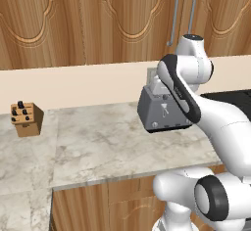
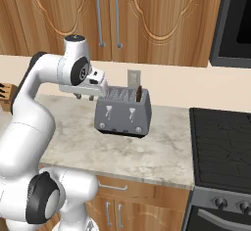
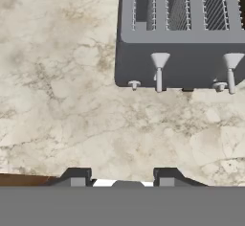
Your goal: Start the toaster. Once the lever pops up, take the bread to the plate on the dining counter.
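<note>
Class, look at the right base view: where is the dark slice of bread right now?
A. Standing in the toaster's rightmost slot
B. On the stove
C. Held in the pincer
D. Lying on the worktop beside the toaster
A: the bread sticks up from the rightmost slot of the toaster.

Bare worktop [image 3: 72, 100] before toaster [image 3: 182, 62]

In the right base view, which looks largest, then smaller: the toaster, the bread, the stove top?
1. Stove top, though nearer the camera
2. Toaster
3. Bread, only a dark edge sticking out of a slot
</note>
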You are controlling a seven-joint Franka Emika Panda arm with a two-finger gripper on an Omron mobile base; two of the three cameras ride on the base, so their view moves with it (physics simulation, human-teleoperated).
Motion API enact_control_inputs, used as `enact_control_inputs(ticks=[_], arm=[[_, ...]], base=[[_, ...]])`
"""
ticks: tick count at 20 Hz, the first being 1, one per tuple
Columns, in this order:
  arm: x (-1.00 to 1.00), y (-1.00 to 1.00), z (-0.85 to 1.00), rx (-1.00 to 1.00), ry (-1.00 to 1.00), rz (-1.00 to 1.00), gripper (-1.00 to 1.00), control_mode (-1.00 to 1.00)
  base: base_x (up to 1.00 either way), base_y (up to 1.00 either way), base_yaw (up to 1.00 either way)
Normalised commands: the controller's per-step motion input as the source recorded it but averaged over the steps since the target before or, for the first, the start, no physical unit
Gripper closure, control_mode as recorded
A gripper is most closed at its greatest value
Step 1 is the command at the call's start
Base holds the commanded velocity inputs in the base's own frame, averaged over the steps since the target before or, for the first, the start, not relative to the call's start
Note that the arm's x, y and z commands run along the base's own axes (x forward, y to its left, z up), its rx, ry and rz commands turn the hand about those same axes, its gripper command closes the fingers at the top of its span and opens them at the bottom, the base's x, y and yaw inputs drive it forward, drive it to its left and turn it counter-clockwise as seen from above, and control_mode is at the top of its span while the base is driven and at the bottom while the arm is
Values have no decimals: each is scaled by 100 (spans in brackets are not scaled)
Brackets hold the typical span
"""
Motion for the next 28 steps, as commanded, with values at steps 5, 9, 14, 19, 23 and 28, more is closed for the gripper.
enact_control_inputs(ticks=[5, 9, 14, 19, 23, 28], arm=[[0, -30, 0, 0, 0, 0, -100, -100], [0, -64, -3, 1, 0, 0, -100, -100], [0, -58, -13, 0, 0, 0, -100, -100], [0, -49, -21, 1, 0, 0, -100, -100], [0, -49, -18, 0, 0, 0, -100, -100], [8, -33, -10, 0, 0, 0, -100, -100]], base=[[0, 0, 0], [0, 0, 0], [0, 0, 0], [0, 0, 0], [0, 0, 0], [0, 0, 0]])
